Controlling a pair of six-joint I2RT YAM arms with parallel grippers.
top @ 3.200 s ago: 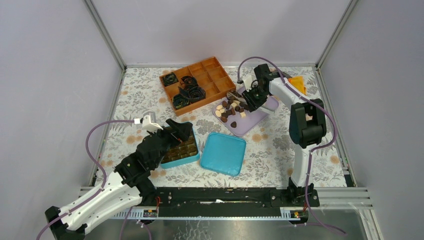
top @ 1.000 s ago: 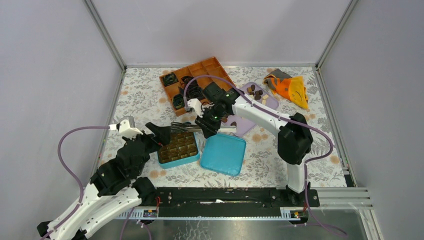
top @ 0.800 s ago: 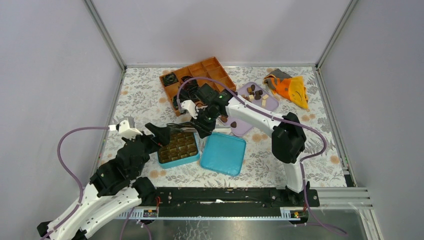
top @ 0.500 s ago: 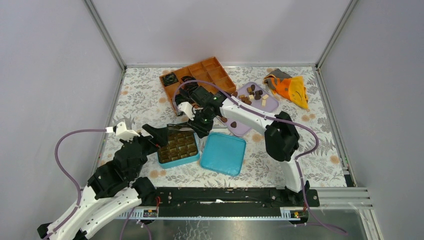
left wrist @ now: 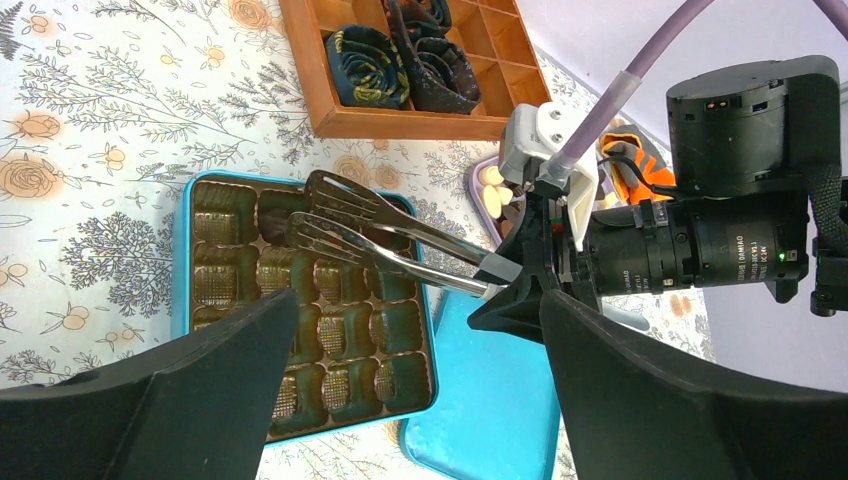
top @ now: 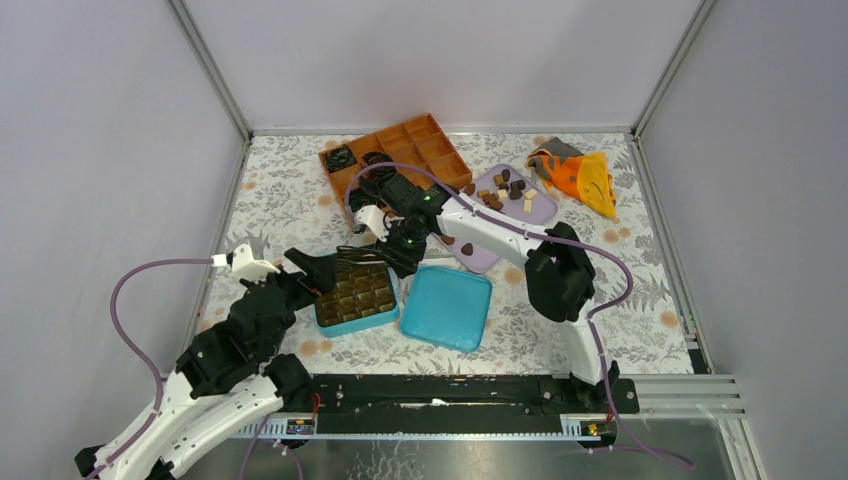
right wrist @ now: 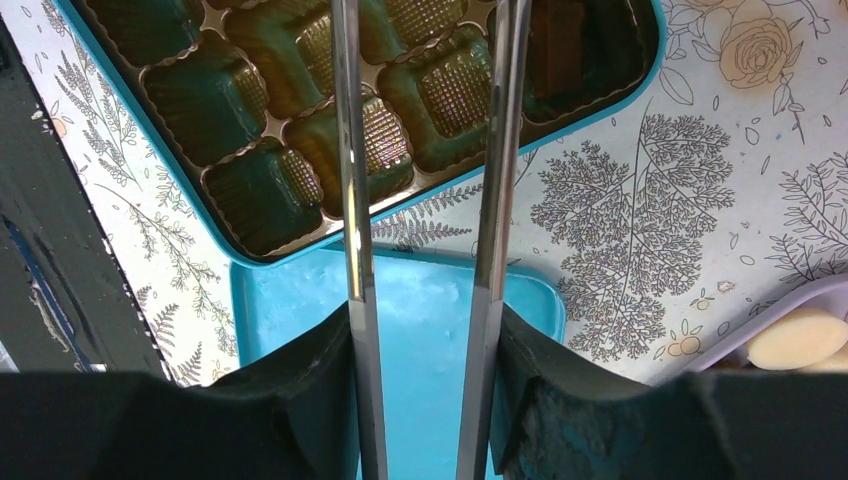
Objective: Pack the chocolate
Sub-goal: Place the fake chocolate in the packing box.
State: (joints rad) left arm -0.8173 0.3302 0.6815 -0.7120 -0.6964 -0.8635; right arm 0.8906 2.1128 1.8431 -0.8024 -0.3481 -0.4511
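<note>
My right claw (right wrist: 425, 352) pinched smooth steel tongs (left wrist: 400, 235), ridged tips over ribbed brown liner (left wrist: 345, 330) in teal tin (top: 360, 323). My left claw (left wrist: 415, 308) gaped fully, empty. Small chocolate (top: 503, 186) pieces sat on lilac tray (top: 542, 207).

The right arm (top: 490, 227) and its tongs (left wrist: 350, 203) cross the far rows of the blue box (top: 358, 324); its near rows lie open from above; the lid (top: 446, 306) crowds its right side
</note>
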